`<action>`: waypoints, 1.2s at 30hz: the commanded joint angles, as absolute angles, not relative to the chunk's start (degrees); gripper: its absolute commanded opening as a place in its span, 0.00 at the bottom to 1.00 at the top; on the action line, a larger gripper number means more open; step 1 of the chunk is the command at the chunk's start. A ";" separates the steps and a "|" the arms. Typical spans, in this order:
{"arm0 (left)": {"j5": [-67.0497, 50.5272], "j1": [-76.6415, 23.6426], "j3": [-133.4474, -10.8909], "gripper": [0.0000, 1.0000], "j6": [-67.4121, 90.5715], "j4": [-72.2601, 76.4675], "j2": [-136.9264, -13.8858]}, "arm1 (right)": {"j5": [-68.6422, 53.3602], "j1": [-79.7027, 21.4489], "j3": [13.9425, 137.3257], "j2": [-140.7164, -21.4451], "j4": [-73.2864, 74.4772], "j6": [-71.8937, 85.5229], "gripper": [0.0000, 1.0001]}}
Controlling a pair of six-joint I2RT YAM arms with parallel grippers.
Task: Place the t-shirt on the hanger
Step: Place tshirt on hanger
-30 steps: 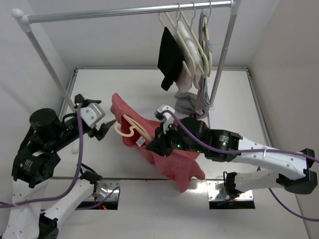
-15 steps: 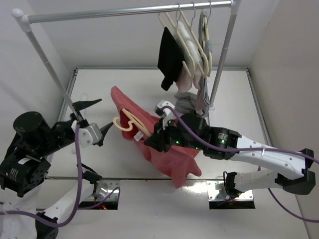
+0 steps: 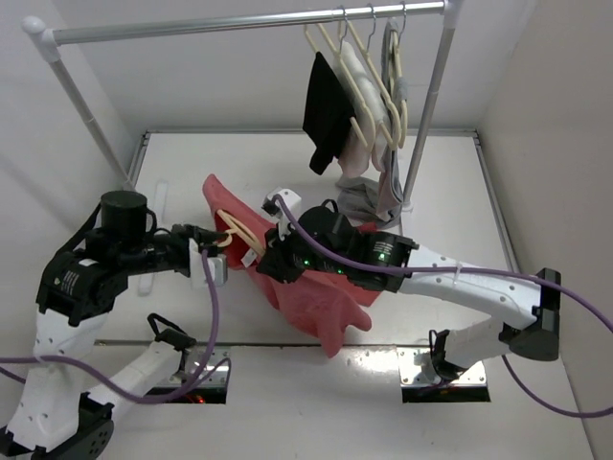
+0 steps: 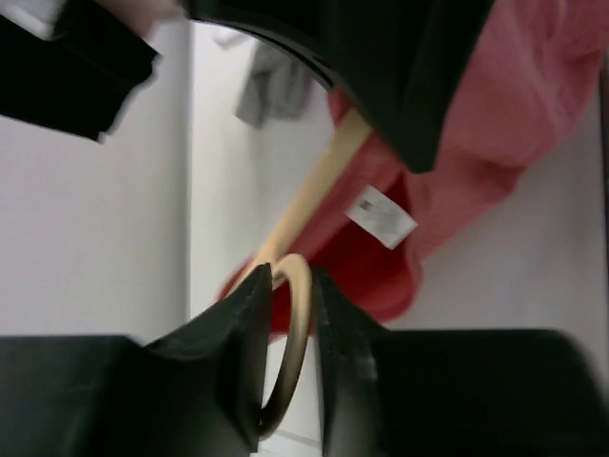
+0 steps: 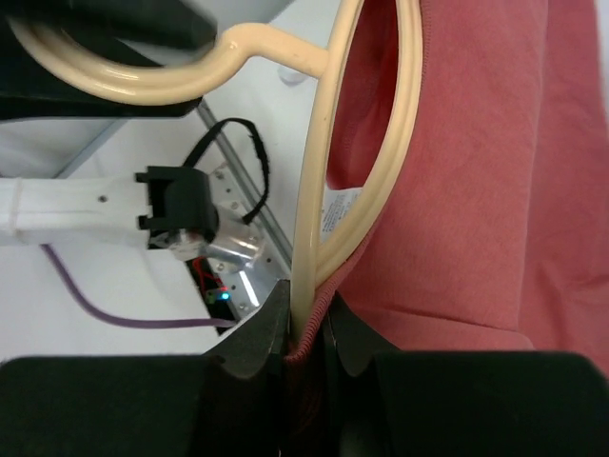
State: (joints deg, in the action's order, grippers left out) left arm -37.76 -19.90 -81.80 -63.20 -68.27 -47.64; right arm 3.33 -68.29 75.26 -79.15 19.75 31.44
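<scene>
The salmon-red t-shirt (image 3: 308,299) hangs above the table in mid-scene, its collar threaded over the tan hanger (image 3: 236,226). My right gripper (image 3: 269,263) is shut, pinching one hanger arm (image 5: 312,190) together with the ribbed collar of the t-shirt (image 5: 476,190); the jaws (image 5: 306,319) press both. My left gripper (image 3: 215,251) has come in from the left. In the left wrist view its jaws (image 4: 290,290) are shut on the hanger's curved hook (image 4: 297,328), with the t-shirt (image 4: 466,162) and its white label behind.
A metal clothes rail (image 3: 239,24) spans the back, with slanted posts at left (image 3: 91,115) and right (image 3: 426,115). Pale hangers (image 3: 369,77) hang at its right end, beside a black garment (image 3: 326,110). A grey garment (image 3: 360,201) lies at the right post's foot.
The left gripper swung in from the left with open jaws and shut on the hanger's hook. The right arm carried hanger and t-shirt slightly leftward.
</scene>
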 commanded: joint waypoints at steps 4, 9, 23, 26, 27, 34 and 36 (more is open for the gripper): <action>-35.34 -20.30 -77.96 0.00 -65.41 -64.27 -48.08 | 1.05 -67.24 80.33 -80.51 14.41 29.97 0.00; -35.33 -20.30 -76.55 0.00 -59.07 -55.47 -49.03 | -2.80 -66.19 76.30 -81.12 14.41 29.36 0.00; -31.73 -20.30 -78.75 0.00 -62.39 -56.69 -53.44 | 5.26 -65.13 68.74 -73.66 17.92 31.63 0.99; -31.73 -20.30 -78.13 0.00 -65.64 -56.69 -53.44 | 10.45 -65.13 66.72 -69.88 21.08 32.78 0.99; -31.73 -20.30 -77.53 0.00 -66.61 -56.69 -53.96 | 12.90 -65.13 66.71 -69.09 22.14 33.31 0.99; -32.34 -22.05 -76.29 0.00 -71.81 -58.88 -56.33 | 25.92 -65.13 69.35 -64.35 40.85 36.56 0.99; -32.87 -22.58 -75.77 0.00 -72.42 -58.89 -56.34 | 23.14 -65.13 67.16 -62.76 39.74 36.56 0.99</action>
